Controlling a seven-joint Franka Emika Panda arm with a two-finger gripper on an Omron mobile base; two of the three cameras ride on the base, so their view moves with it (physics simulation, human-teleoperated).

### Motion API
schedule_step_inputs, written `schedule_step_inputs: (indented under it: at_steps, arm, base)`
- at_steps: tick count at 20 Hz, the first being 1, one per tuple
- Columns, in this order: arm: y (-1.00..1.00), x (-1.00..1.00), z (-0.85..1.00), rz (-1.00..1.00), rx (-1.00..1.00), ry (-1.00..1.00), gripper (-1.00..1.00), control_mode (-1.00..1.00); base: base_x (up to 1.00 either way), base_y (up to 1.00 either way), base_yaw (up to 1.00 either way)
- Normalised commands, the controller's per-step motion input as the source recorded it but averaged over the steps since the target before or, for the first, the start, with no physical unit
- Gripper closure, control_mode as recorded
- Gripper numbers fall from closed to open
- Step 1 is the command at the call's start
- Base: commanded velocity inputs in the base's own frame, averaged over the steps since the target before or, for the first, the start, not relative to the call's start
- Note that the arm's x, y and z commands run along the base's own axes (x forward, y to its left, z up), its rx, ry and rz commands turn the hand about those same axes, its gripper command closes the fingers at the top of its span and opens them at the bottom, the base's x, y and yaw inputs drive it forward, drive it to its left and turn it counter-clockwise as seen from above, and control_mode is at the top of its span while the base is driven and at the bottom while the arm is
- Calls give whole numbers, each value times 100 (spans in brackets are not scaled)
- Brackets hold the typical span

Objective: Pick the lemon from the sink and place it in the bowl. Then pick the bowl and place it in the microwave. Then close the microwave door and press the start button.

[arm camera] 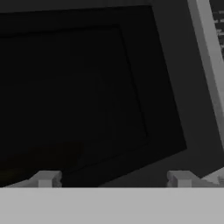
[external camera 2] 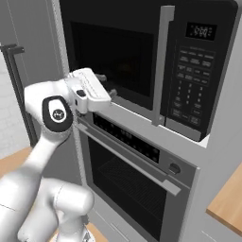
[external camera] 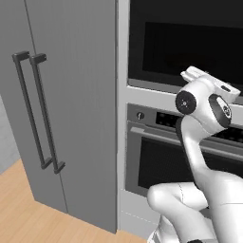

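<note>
The microwave point(external camera 2: 198, 28) sits in the cabinet above the oven. Its black microwave door point(external camera 2: 118, 56) is shut, with the dark glass window point(arm camera: 78, 87) facing my hand. My gripper point(external camera 2: 108, 85) hovers just in front of the door's lower left part, open and holding nothing. In the hand view my gripper point(arm camera: 113, 179) shows its fingertips point(arm camera: 46, 178) wide apart, with the window between them. The door's grey vertical handle point(external camera 2: 160, 66) and the keypad panel point(external camera 2: 189, 80) lie to the right of the gripper. The lemon and the bowl show faintly through the window; the sink is out of view.
The oven point(external camera 2: 132, 179) with its black control strip and long handle is directly below the microwave. A tall grey cabinet with two dark vertical handles point(external camera: 38, 114) stands to the left. A wooden counter corner point(external camera 2: 227, 198) shows at the lower right.
</note>
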Motion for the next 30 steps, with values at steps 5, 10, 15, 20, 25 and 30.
schedule_step_inputs:
  at_steps: [5, 10, 15, 20, 25, 30]
  arm:
    - [0, -89, 21, 3, 0, 2, -100, -100]
    - [0, -65, 24, 5, 0, 8, -100, -100]
    - [0, -62, 3, 3, -3, 9, -100, -100]
    - [-29, -68, 0, 6, -1, 2, 100, -100]
    - [-43, -56, -1, 5, -2, 0, 100, -100]
    - [-33, -9, -17, 2, 0, 0, 100, -100]
  base:
    - [0, 0, 0]
    - [0, 0, 0]
    - [0, 0, 0]
    - [0, 0, 0]
    - [0, 0, 0]
    - [0, 0, 0]
